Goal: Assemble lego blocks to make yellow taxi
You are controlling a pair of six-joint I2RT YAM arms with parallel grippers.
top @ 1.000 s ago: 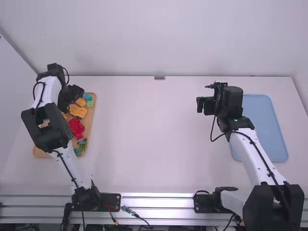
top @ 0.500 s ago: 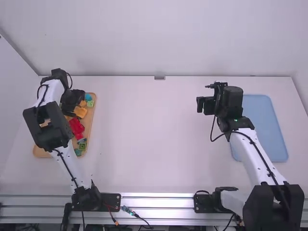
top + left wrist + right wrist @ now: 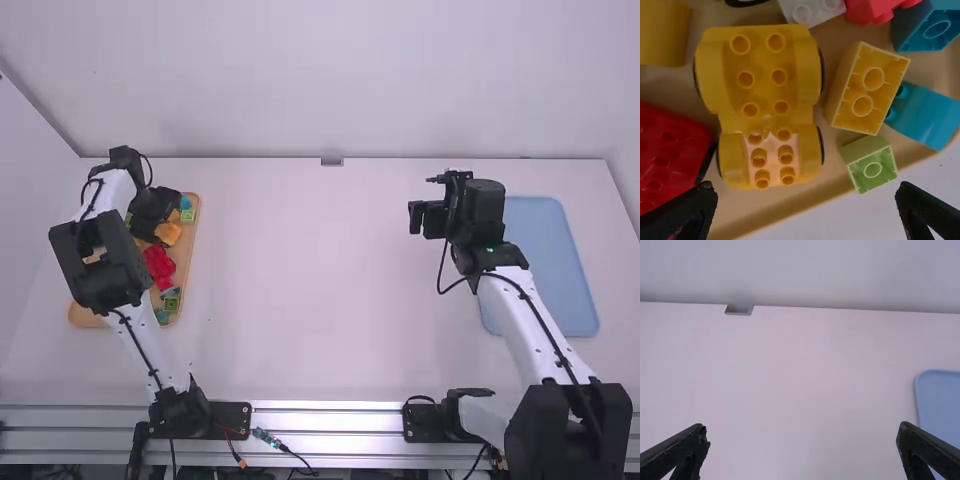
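Near the tray [image 3: 790, 212] edge, left gripper [image 3: 151, 228] spread wide

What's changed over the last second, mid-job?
The left gripper has shifted slightly toward the arms' bases and rightward, over the tan wooden tray. It grips nothing now. The right gripper, the flat blue tray and the visible red plastic blocks stayed put.

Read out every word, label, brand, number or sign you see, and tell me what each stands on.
None readable.
I make out no lettering on the yellow wheeled piece, the red block or the blue tray.
Any marks on the left arm's base plate are too small to read.
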